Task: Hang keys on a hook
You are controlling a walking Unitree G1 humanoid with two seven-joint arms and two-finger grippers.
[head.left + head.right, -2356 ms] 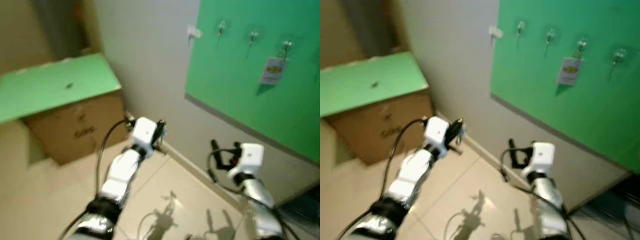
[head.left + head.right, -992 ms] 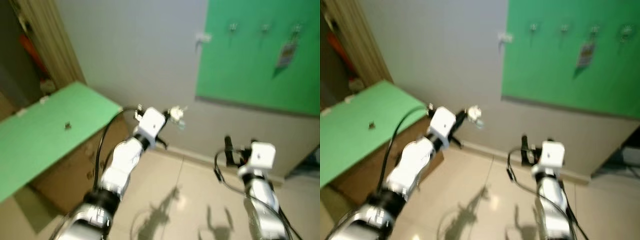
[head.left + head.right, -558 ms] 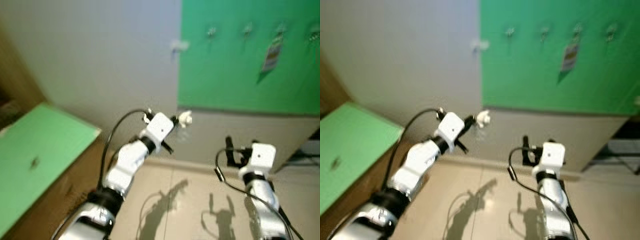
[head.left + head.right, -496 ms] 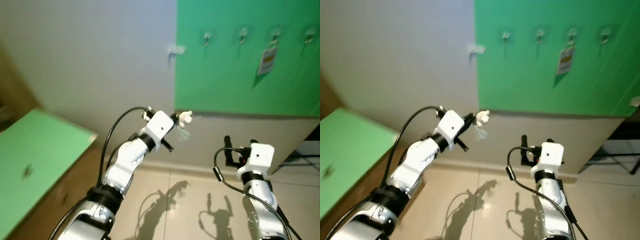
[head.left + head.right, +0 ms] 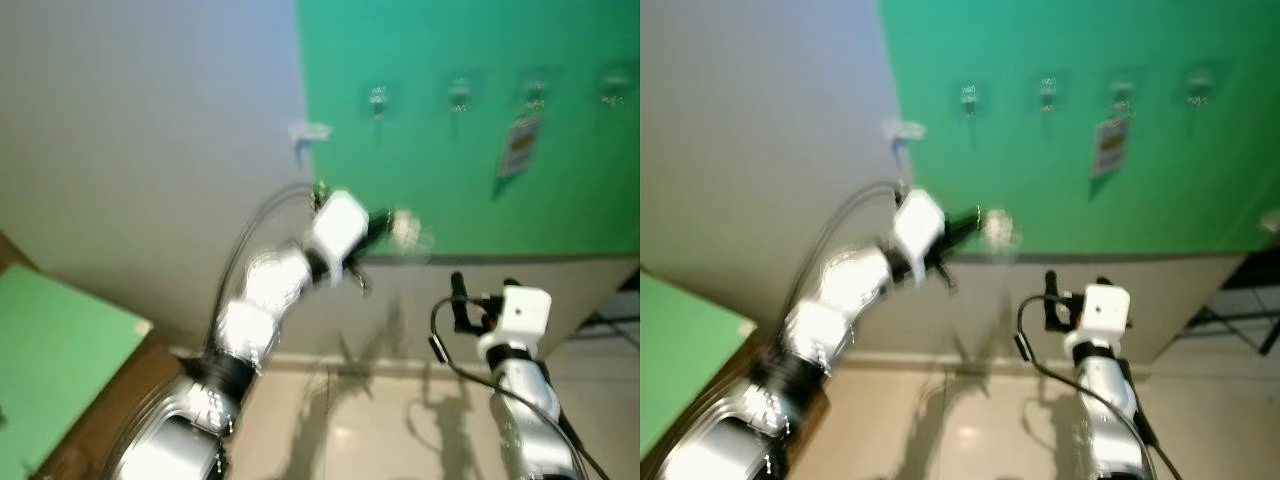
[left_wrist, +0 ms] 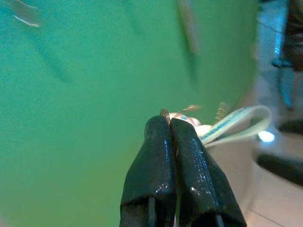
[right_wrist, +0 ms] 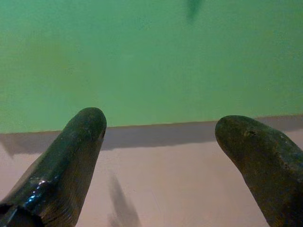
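Down at the lower right of the frame, my right hand (image 5: 458, 296) hangs low in front of the grey strip of wall, fingers (image 7: 71, 161) spread wide with nothing between them. The tiled floor (image 5: 360, 430) runs under it, and a green-topped worktop (image 5: 55, 340) pokes in at the lower left.

Further out, mid-frame, my left hand (image 5: 380, 226) is raised toward the green board (image 5: 450, 170). It's pretty blurry in the head views, but the wrist view shows the two fingers (image 6: 156, 161) pressed tight together, pinching the keys (image 6: 187, 118) right at the tips. A pale strap loop (image 6: 236, 125) dangles off them. So the keys are in my left hand, in front of the lower part of the board, below the hooks.

Farthest back, along the top of the board, is a row of hooks (image 5: 378, 98). One toward the right has a white and yellow tag (image 5: 518, 148) hanging from it. A small white fitting (image 5: 308, 132) sticks out of the grey wall just left of the board's edge.
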